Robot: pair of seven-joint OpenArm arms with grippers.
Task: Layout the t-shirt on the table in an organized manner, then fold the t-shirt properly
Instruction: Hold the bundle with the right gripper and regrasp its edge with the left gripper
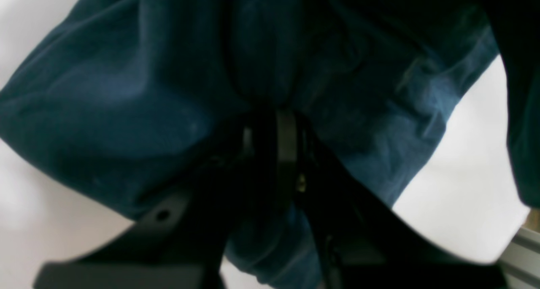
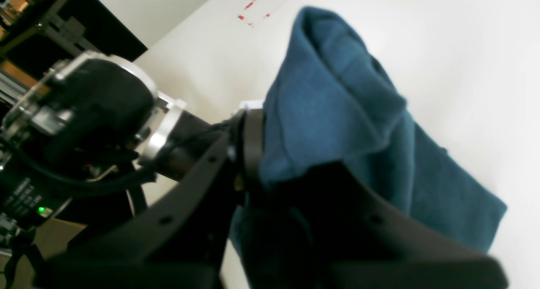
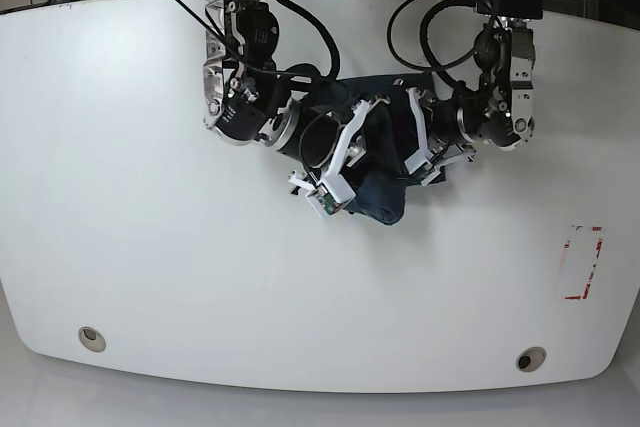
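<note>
Cloth of the t-shirt (image 3: 385, 182) bunches, pinched between both arms' fingers (image 1: 287, 137).

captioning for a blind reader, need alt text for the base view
Seen from above, two robot arms meet over a white table, the left claw and right claw both shut on a bunched dark navy t-shirt. A red-outlined rectangle and two round holes mark the tabletop.

Bunched t-shirt (image 1: 126, 112) pinched in left gripper (image 1: 270, 124)
</note>
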